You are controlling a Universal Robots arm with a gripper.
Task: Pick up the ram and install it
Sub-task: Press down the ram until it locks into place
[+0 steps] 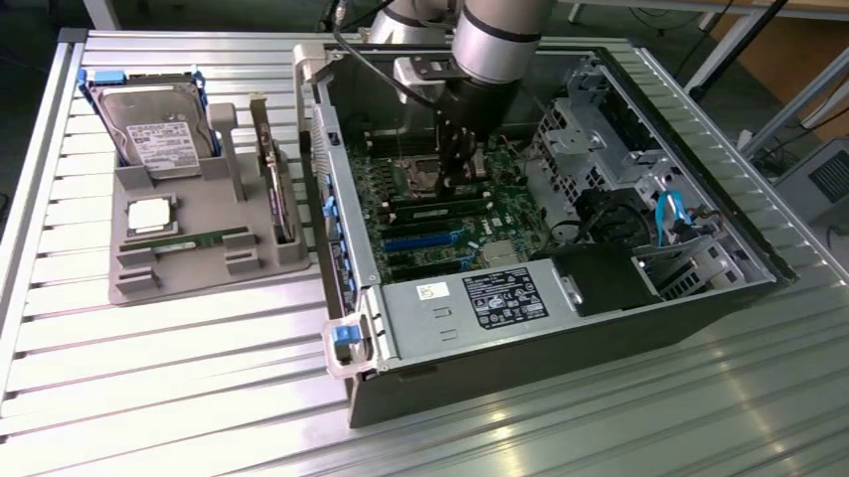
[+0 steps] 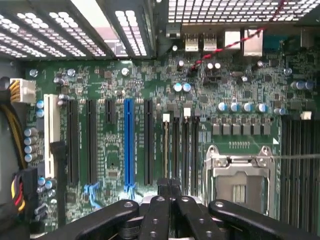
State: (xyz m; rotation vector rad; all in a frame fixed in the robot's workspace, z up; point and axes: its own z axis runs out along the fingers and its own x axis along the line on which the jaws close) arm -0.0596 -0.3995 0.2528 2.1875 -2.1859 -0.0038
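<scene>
From the exterior view I see the whole setup. An open computer case made of gray metal lies on the ribbed metal counter, near the exterior view's right edge of the counter. A gray plastic tray sits near the left edge. The tray holds a hard drive, a square silver chip, a card standing on its edge and a thin green stick lying flat. The round silver arm reaches down into the case.

The ram is inside the case. It is a long, thin green strip with small dark chips in a row, and it stands in a slot on the board. The end effector hangs right over it.

The wrist view takes me in close. Here the ram shows edge-on as a skinny pale line in a black slot. It sits between a long blue slot and the shiny square metal socket. The green board is bumpy with tiny parts and little round silver cans. Red, yellow and black wires bunch at one side.

The end effector is black with bolted bars. Its fingertips are closed together, just over the end of the ram's slot. I cannot tell if they touch the ram.
</scene>
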